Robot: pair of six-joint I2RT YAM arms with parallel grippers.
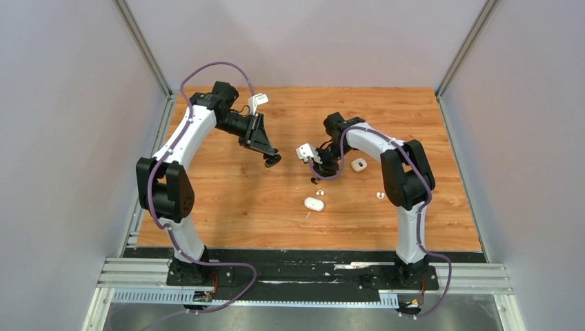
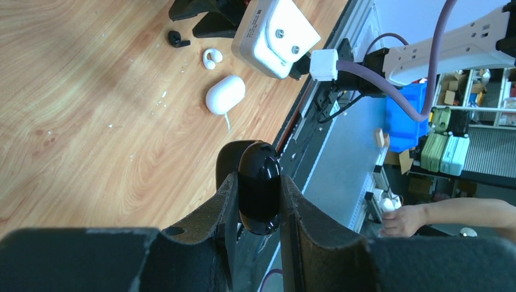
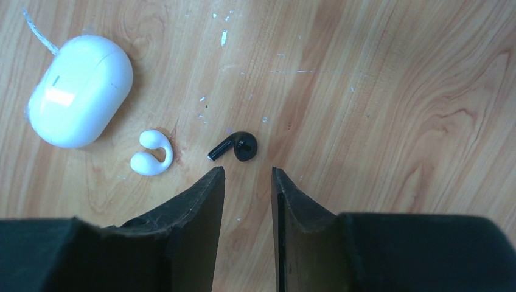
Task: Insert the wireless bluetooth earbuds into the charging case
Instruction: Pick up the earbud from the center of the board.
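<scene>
From my remote station, I see a wood-grain tabletop (image 1: 227, 200) boxed in by pale lilac-grey walls (image 1: 62, 138), with aluminium posts (image 1: 143, 45) at the back corners. A black strip (image 1: 296, 258) and metal rails (image 1: 131, 276) edge the near side. Beyond the edge stand a blue bin (image 2: 401, 131) and cluttered shelving (image 2: 471, 91), evenly lit.

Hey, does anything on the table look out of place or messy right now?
Nothing looks broken. A black earbud and a white earbud lie loose on the table beside the shut white case, with tiny pale flecks scattered around them. The black case is off the table, clamped in the left gripper.
</scene>
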